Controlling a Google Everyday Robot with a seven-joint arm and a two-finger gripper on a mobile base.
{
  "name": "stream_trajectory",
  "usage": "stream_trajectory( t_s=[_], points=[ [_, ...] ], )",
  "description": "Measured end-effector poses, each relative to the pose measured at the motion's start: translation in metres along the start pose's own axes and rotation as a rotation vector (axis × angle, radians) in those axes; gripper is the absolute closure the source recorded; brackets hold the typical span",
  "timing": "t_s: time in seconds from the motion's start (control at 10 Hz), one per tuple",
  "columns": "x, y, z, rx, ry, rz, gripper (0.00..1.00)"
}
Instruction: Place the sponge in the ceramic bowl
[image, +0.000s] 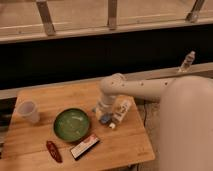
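Gripper (104, 116): down at the tabletop, pointing downward at the end of the white arm, just right of the bowl; its fingers are drawn close together on the sponge.
Sponge (105, 119): small block with a bluish face showing, right at the fingertips, low on the table; whether it rests on the wood or is just clear of it cannot be told.
Sponge's neighbours: it sits between the bowl on its left and the white bottle on its right, outside the bowl and near its right rim.
Arm (145, 89): white, reaching in from the right, bending at a rounded joint above the gripper and dropping toward the table.
White bottle (120, 111): lying tilted on the table just right of the gripper, printed label facing up.
Ceramic bowl (71, 125): round, green, darker at the rim, upright left of the gripper.
Red-and-black box (84, 146): flat, lying at an angle in front of the bowl, near the table's front edge.
Red object (53, 151): small, elongated, left of the box; what it is cannot be told.
Plastic cup (28, 111): whitish, translucent, upright near the left edge, well apart from the gripper.
Table (50, 100): light wood, carrying all of these.
Small bottle (187, 61): upright on the ledge behind, far right.
Robot body (192, 127): large white mass filling the lower right.
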Motion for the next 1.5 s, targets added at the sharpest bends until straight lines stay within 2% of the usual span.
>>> stream_trajectory(
  t_s=[0.1,0.3,0.5,1.2,1.5],
  points=[
    [-0.003,0.001,-0.009,0.020,0.029,-0.008,1.00],
    [-0.001,-0.005,-0.013,0.047,0.064,-0.039,1.00],
    [0.006,-0.017,-0.015,0.055,0.078,-0.079,1.00],
    [0.031,-0.091,-0.024,0.037,0.090,-0.271,1.00],
    [0.042,-0.132,-0.008,0.070,0.066,-0.373,1.00]
  ],
)
